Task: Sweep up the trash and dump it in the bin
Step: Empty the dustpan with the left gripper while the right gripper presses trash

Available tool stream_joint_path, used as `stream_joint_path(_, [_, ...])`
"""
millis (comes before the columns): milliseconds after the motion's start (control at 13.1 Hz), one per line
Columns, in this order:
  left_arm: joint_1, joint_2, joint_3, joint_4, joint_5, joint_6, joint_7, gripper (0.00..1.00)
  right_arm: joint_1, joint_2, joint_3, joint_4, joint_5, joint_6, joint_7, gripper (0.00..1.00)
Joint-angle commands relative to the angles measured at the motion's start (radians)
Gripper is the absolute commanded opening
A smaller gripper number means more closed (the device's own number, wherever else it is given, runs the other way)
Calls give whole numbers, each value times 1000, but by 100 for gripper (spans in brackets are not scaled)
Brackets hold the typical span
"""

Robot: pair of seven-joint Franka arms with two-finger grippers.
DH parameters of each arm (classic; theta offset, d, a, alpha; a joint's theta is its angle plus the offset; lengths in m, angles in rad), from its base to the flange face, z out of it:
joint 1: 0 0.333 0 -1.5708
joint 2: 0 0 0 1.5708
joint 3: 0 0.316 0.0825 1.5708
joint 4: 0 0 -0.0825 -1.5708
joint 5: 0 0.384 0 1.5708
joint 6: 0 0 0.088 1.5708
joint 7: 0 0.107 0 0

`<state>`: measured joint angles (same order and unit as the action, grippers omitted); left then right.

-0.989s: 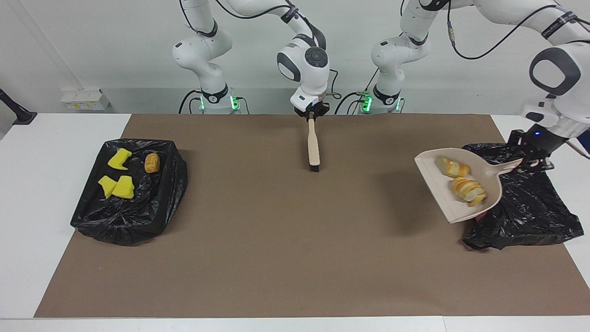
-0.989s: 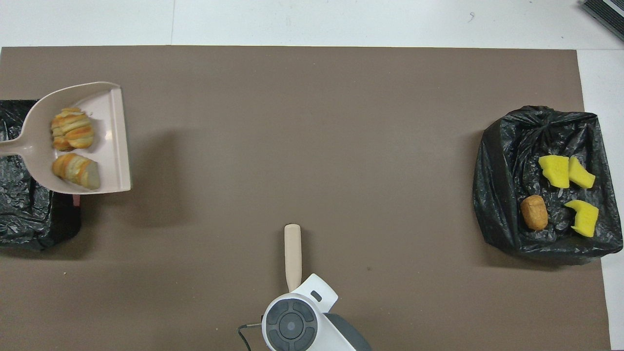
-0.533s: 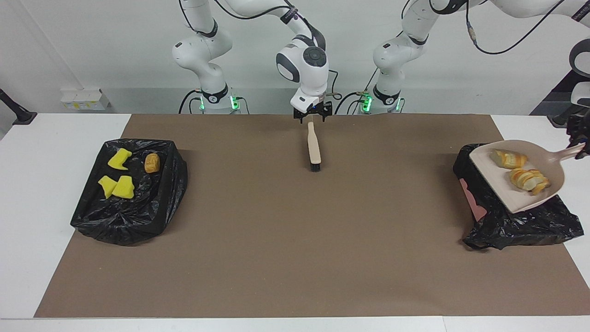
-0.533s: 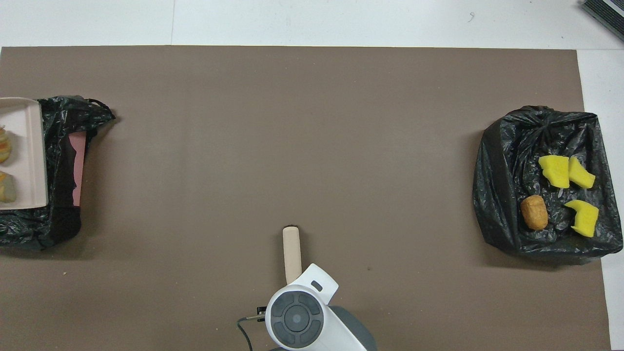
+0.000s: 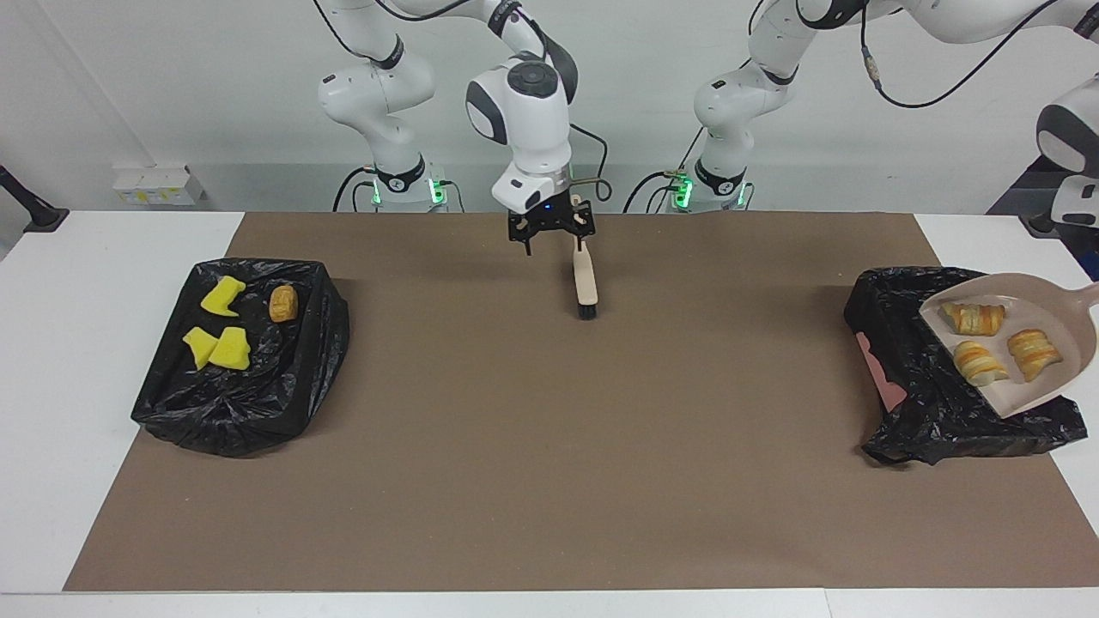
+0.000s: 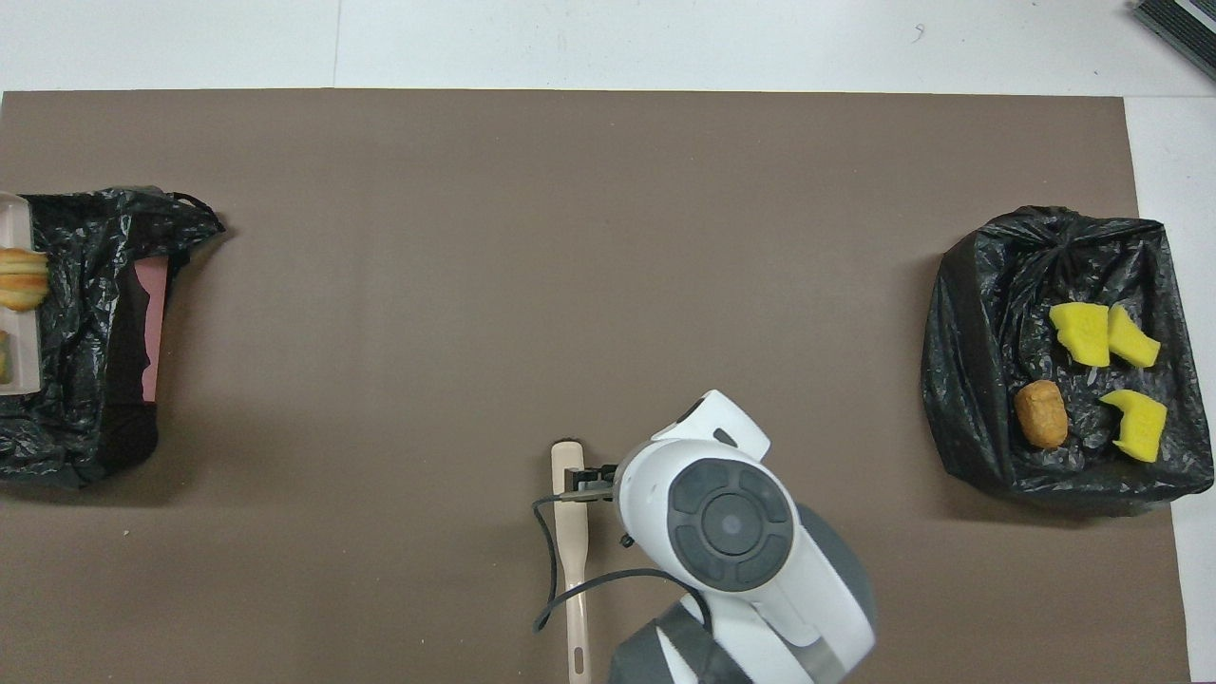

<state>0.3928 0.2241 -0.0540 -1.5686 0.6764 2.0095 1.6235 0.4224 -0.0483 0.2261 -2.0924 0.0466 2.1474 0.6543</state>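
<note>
The beige dustpan (image 5: 1069,330) hangs tilted over the black-bagged bin (image 5: 901,343) at the left arm's end, its handle running out of the facing view. Three striped pastry pieces (image 5: 974,318) lie in it. My left gripper is out of view. In the overhead view only a sliver of the dustpan (image 6: 24,223) with two pastry pieces (image 6: 21,277) shows. My right gripper (image 5: 549,236) is open and empty, well above the mat beside the handle of the beige brush (image 5: 585,279), which lies flat near the robots. Three yellow chunks (image 5: 223,343) and a brown roll (image 5: 283,302) lie in the other bin.
The second black-bagged bin (image 5: 318,343) sits at the right arm's end of the brown mat (image 5: 549,446). A pink wall (image 5: 876,369) shows under the bag of the bin at the left arm's end. The brush (image 6: 573,532) lies lengthwise, head pointing away from the robots.
My right gripper has opened, let go of the brush and shifted toward the right arm's end. The dustpan has moved from beside the bin to over it, and the pastry pieces have spread apart.
</note>
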Motion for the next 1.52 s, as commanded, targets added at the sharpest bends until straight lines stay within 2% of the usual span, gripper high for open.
stream_joint_path(0, [-20,-71,13,-87,144,37,-54,0,-80,-15,10,72,-46,-40,-18,100])
stream_joint_path(152, [-22,-84,13,-100,244,32,-97,0,-121,-8,10,136,-86,-50,-24,100])
stream_joint_path(380, [-22,-114,13,-129,383,29,-182,0,-201,-10,12,216,-86,-171,-80,100])
stream_joint_path(609, [-29,-144,7,-130,394,12,-211,0,-286,-8,10,274,-88,-227,-169,100])
stream_joint_path(685, [-43,-152,5,-130,387,-4,-230,0,-313,-8,10,314,-88,-286,-227,100])
stream_joint_path(761, [-64,-154,3,-128,361,-33,-240,0,-324,-8,1,343,-88,-338,-275,100])
stream_joint_path(989, [-121,-166,3,-120,192,-133,-332,0,-327,-21,-108,377,-91,-438,-347,100])
stream_joint_path(1293, [-222,-175,3,-122,57,-271,-532,0,-398,-45,-163,379,-88,-474,-494,100])
stream_joint_path(1446, [-252,-181,3,-126,-35,-313,-635,0,-383,-67,-250,379,-85,-497,-545,100])
